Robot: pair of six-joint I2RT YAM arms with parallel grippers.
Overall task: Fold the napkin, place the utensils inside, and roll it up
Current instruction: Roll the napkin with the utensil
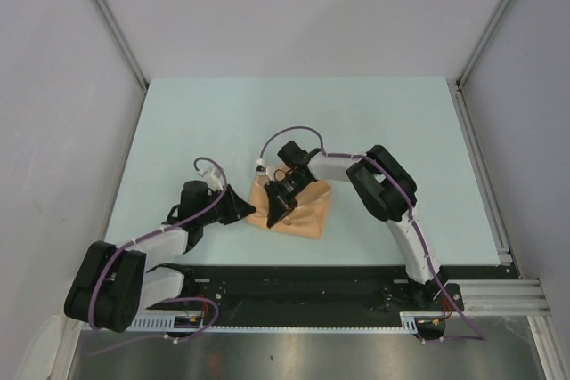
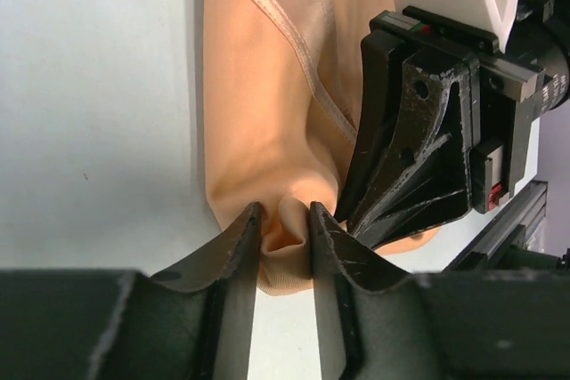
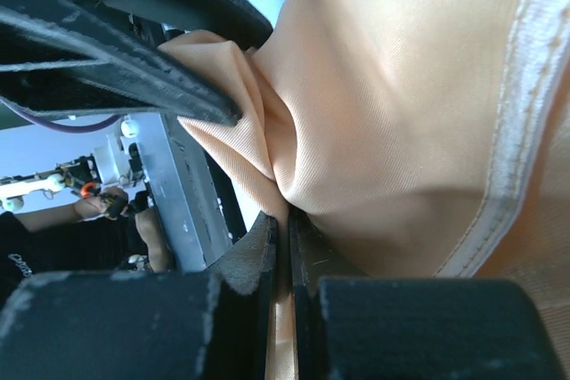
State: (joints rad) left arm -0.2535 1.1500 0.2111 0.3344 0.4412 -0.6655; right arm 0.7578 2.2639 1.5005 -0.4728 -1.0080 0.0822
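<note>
The peach-orange napkin (image 1: pixel 307 218) lies folded and rumpled on the table, near the front edge. My left gripper (image 1: pixel 249 212) comes in from the left at the cloth's near-left corner. In the left wrist view, the left gripper (image 2: pixel 285 213) has a bunched fold of the napkin (image 2: pixel 258 113) pressed between both fingers. My right gripper (image 1: pixel 274 213) reaches down onto the same end, and its fingers (image 2: pixel 392 175) stand just beside the left ones. In the right wrist view, my right gripper (image 3: pixel 283 220) is shut on a thin pleat of the napkin (image 3: pixel 401 104). No utensils are in view.
The pale table (image 1: pixel 223 113) stretches back to white walls on three sides. A black rail (image 1: pixel 294 278) with the arm bases runs along the near edge. An aluminium frame bar (image 1: pixel 481 175) lines the right side.
</note>
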